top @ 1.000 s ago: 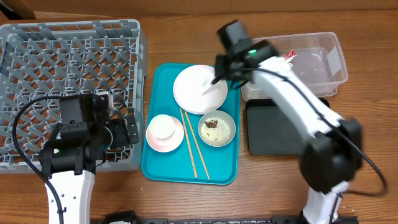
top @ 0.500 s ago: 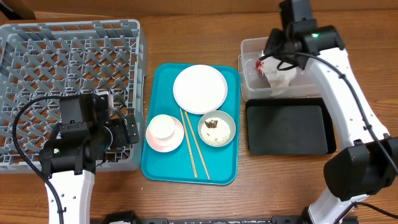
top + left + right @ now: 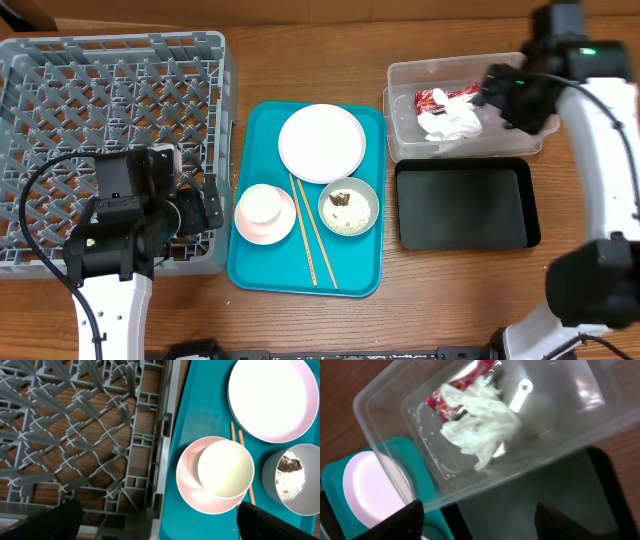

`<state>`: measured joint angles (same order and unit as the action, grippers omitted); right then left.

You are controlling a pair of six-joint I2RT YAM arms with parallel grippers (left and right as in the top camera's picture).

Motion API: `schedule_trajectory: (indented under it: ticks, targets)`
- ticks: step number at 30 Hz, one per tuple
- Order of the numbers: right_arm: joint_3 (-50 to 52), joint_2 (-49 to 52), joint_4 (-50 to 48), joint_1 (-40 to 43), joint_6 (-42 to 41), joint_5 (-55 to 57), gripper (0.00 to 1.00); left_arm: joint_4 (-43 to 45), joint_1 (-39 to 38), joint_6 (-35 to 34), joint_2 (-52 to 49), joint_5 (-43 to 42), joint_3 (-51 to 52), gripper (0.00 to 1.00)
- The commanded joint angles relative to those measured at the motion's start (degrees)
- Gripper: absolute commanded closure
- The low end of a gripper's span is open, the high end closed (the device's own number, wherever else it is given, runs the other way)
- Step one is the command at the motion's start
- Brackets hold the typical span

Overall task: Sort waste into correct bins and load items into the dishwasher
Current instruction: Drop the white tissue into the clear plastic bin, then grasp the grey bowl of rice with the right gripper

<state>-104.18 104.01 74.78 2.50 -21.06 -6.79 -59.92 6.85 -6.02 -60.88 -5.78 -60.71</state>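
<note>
A crumpled white napkin (image 3: 448, 122) and a red wrapper (image 3: 437, 97) lie in the clear tub (image 3: 530, 70). My right gripper (image 3: 505, 100) hovers over the tub's right half, open and holding nothing. In the right wrist view the napkin (image 3: 480, 425) lies free above the fingers. The black tray (image 3: 465, 205) sits in front of the tub. On the teal tray (image 3: 258, 272) are the white plate (image 3: 322, 143), the cup (image 3: 262, 204) on the pink saucer (image 3: 272, 232), the bowl (image 3: 349, 207) with rice and a brown scrap, and two chopsticks (image 3: 315, 235). My left gripper (image 3: 205, 207) is open at the grey dish rack's (image 3: 110, 90) front right corner.
The rack fills the table's left side and the teal tray lies beside it in the middle. Bare wood shows along the front edge and between the trays. A black cable loops beside my left arm.
My right gripper carried the napkin from the plate to the clear tub, opened and let it drop there, then drew away to the right. The left arm has not moved.
</note>
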Motion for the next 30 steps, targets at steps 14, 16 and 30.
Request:
schedule_trajectory:
  ticks: [14, 16, 30]
  targets:
    - [18.45, -22.53, 2.8, 2.71, 10.84, -9.99, 0.2, 2.73, 0.24, 7.52, -0.24, -4.94, -1.29, 0.0]
    - [20.44, -23.41, 2.25, 0.2, 11.69, -11.89, 0.2, 3.23, 0.24, 7.78, -0.24, -6.51, -1.29, 0.0]
    - [23.23, -15.78, -14.64, -34.95, 8.61, -3.28, 0.27, 2.73, 0.24, 7.76, -1.42, -6.47, -1.29, 0.0]
